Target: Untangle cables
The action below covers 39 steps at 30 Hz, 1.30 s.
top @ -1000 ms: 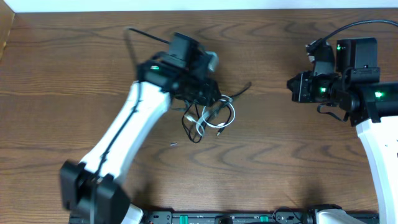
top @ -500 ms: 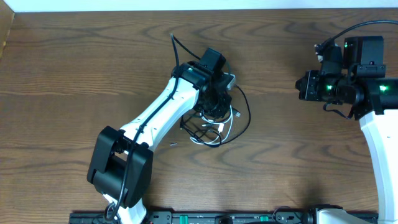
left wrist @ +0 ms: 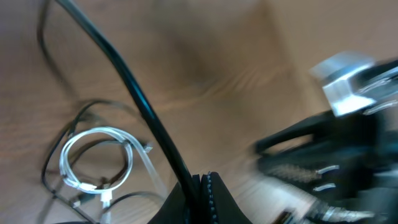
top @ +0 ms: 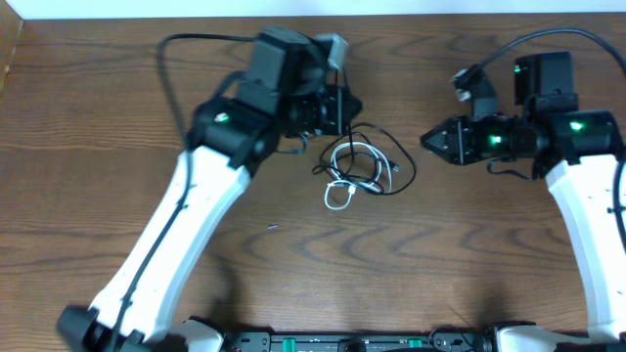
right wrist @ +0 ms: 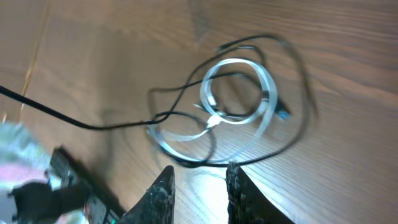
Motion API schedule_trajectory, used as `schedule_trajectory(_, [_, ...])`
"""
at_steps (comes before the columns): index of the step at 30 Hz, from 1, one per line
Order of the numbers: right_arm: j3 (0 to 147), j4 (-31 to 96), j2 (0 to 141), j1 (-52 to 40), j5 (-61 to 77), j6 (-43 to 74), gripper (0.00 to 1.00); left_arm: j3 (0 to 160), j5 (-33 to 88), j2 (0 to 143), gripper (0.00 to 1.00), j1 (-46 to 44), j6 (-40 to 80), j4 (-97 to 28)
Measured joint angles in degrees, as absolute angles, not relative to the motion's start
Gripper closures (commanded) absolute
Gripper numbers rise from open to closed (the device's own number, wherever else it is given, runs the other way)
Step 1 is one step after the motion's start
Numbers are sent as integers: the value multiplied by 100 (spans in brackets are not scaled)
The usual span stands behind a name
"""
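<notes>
At the near edge of the brown wood-grain bench (top: 88, 196), the white link of the left arm (top: 176, 235) slants in from the lower left. The white link of the right arm (top: 587, 235) runs along the right side. A tiny pale speck (top: 273, 227) lies on the bare wood just beside the left arm.

Farther in, near the middle of the bench, the two cords lie together in one loose heap between the two tools. The thin white cable (right wrist: 238, 61) is coiled into a small ring, with a short tail on the near side. The thin black cable (top: 413, 171) crosses that ring in several places and bulges out in a wide loop toward the right arm. The plug ends can be seen beside the ring.

At the far left of the heap, the left tool (top: 344, 108) points to the right. Its wrist view shows the two fingers pressed together on a strand of the black cable, which runs straight away from the tips past the white ring.

To the right of the heap and clear of it, the right tool (top: 428, 140) points left toward the cords. Its fingers stand a little apart with nothing between them.

Beyond both tools, the thick black arm leads (top: 171, 59) arch toward the pale strip (top: 293, 8) along the bench's far edge.
</notes>
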<state>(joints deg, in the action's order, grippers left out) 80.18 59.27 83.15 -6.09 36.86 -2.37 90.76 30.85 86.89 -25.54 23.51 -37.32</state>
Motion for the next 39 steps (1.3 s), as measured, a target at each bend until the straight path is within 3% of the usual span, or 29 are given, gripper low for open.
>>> schedule_trajectory(4, [8018,5758,8453,-886,4001,-582,66,9078,3312,8449,93,-2405,2746,-3437])
schedule_trajectory(13, [8018,5684,8956,-1437,4115,-974,70,9078,3588,8409,93,-2276,3157,-3277])
schedule_trajectory(31, [8016,4818,10903,-2261,4355,-993,63,9078,3594,8409,93,-2071,3328,-3229])
schedule_trajectory(34, [8016,4646,11109,-2392,4390,-993,67,9078,3594,8409,93,-2071,3328,-3229])
schedule_trajectory(39, [8018,4359,11461,-2556,4431,-834,98,9078,3594,8409,93,-2071,3330,-3229])
